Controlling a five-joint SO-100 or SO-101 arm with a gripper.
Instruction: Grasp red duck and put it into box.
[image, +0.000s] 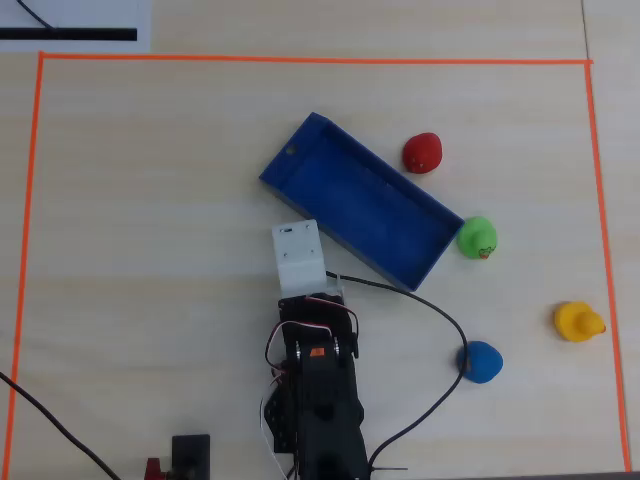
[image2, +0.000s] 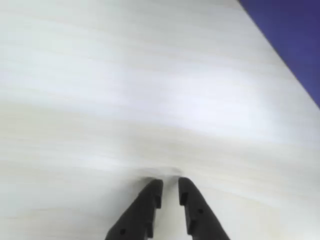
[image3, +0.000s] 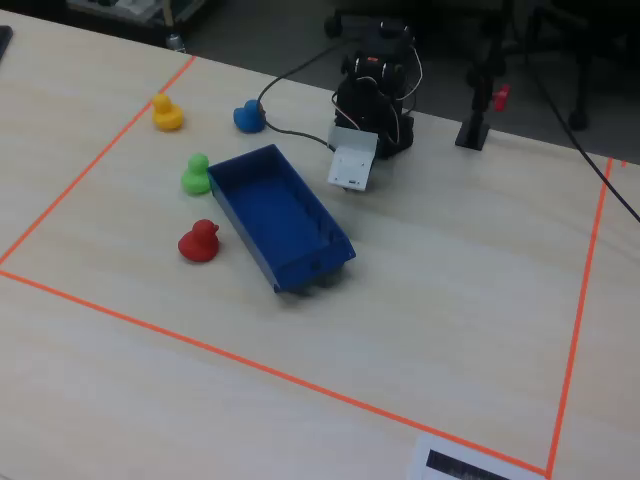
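Down low at the arm: gripper (image2: 170, 192) hanging close over bare table (image2: 100, 100), black fingertips (image2: 152, 192) nearly together, only a thin slit between, nothing held. Practically clenched, and empty.

Just ahead in the wrist view, a corner of the box (image2: 295, 40), and no duck anywhere. First risk right there: no sight of the target from the wrist, so any reach would rest on the overhead view alone.

Overhead, box (image: 360, 205) lying diagonally, squarely between the arm and the target. Red duck (image: 423, 153) on the far side, just beside the long far wall, not touching it. Direct low reach likely to clip the near wall and shove the whole tray, perhaps into the duck.

Green duck (image: 477, 238) hard against the box's end corner, blue duck (image: 480, 361) next to the black cable (image: 440, 310): a wide swing round that end could knock either.

Jaws needing to spread well before descent; otherwise a rounded, glossy duck probably pushed or rolled away, not grasped.
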